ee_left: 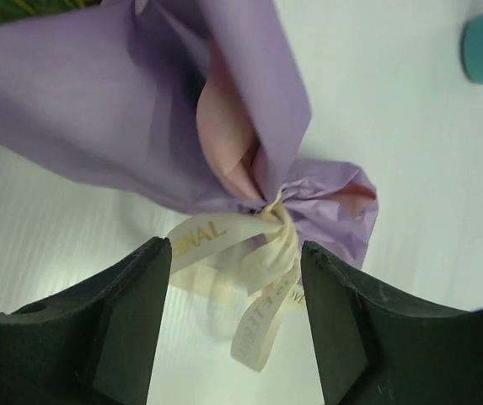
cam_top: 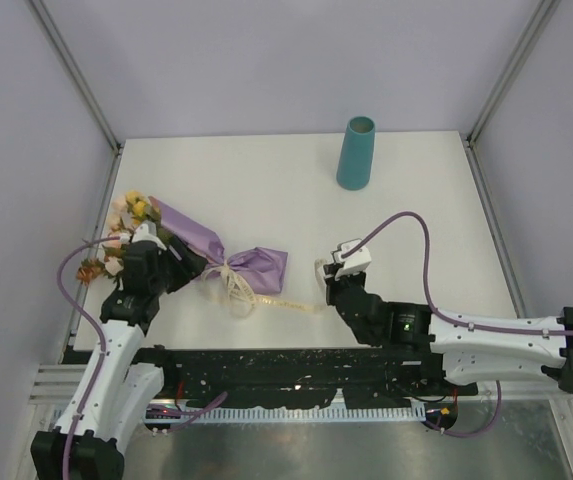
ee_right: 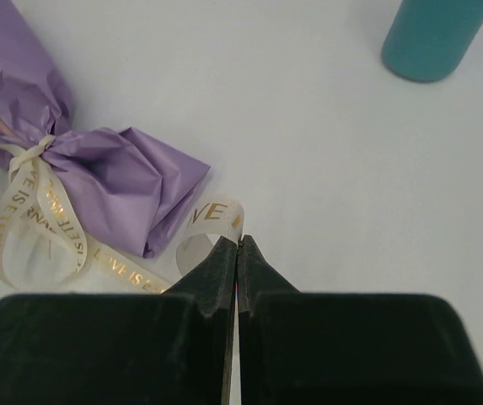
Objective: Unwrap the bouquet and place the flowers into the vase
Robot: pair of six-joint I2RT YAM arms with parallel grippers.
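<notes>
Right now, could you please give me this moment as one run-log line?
left gripper: open, straddling bow | right gripper: shut on ribbon | bouquet: wrapped, tied, lying flat | vase: upright, empty

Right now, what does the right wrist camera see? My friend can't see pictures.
The right gripper pinches the end of a cream ribbon with gold letters. The ribbon ties a purple bouquet lying at left; a teal vase stands top right.
</notes>
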